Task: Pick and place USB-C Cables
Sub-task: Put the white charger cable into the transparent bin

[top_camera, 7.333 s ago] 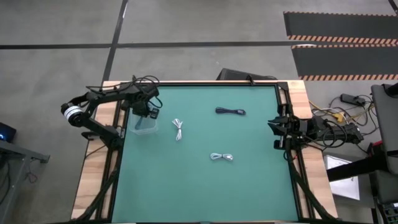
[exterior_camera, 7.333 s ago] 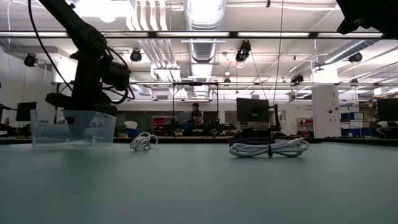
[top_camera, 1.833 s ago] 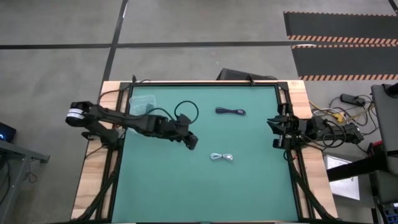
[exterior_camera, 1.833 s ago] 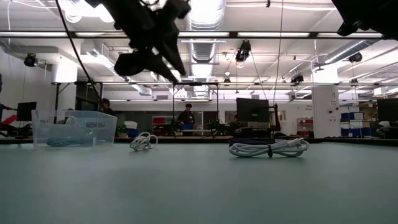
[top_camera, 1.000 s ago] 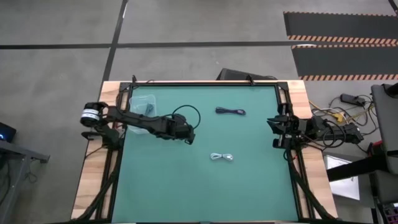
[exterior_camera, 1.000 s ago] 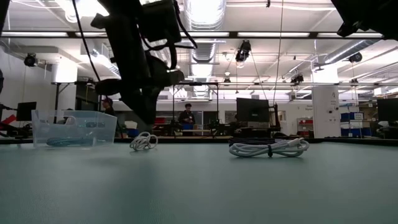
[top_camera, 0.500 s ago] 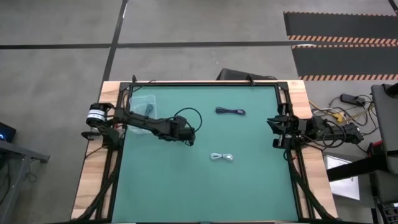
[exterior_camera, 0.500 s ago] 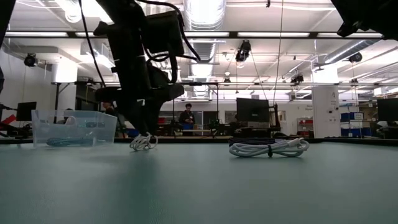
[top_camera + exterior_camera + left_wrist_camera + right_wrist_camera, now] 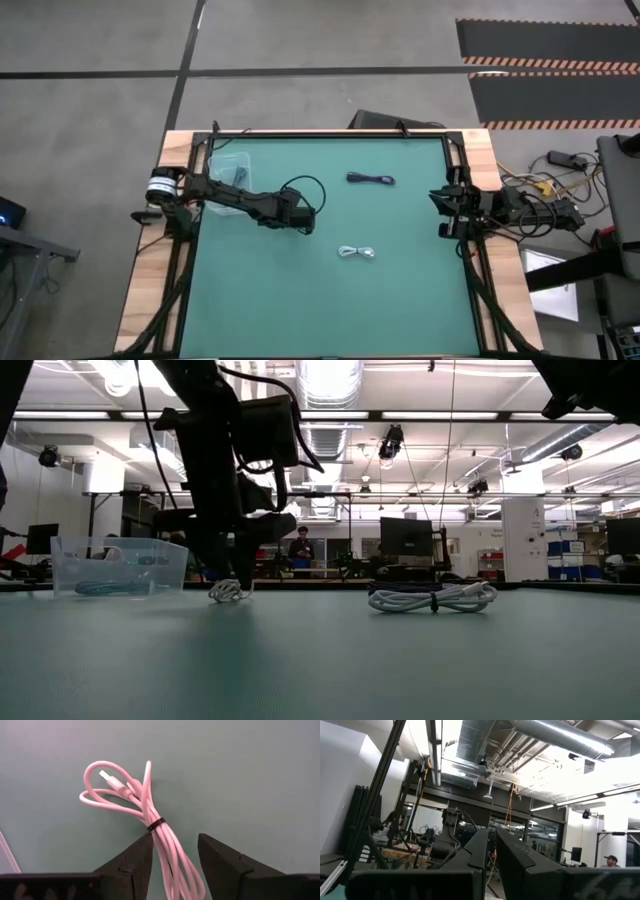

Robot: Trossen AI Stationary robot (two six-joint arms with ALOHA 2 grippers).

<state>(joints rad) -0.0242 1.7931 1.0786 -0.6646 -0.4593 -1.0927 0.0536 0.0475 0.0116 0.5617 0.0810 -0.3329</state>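
A white USB-C cable (image 9: 145, 805), bundled with a dark tie, lies on the green mat (image 9: 400, 290). My left gripper (image 9: 175, 842) is down over it, open, with one finger on each side of the bundle's tied part. In the low view the left gripper (image 9: 235, 585) reaches the mat at the white cable (image 9: 228, 592). A pale silvery-blue cable (image 9: 356, 253) lies mid-table and a black cable (image 9: 371, 179) lies farther back. My right gripper (image 9: 438, 207) waits shut at the table's right edge.
A clear plastic bin (image 9: 232, 168) stands at the far left corner, and in the low view a teal cable (image 9: 95, 587) lies inside it. The silvery-blue cable (image 9: 432, 598) lies to the right of the left arm. People sit in the room beyond the table.
My left gripper has come down to the mat over the white cable and has opened, its fingers now on either side of the bundle. The cables on the mat have not moved.
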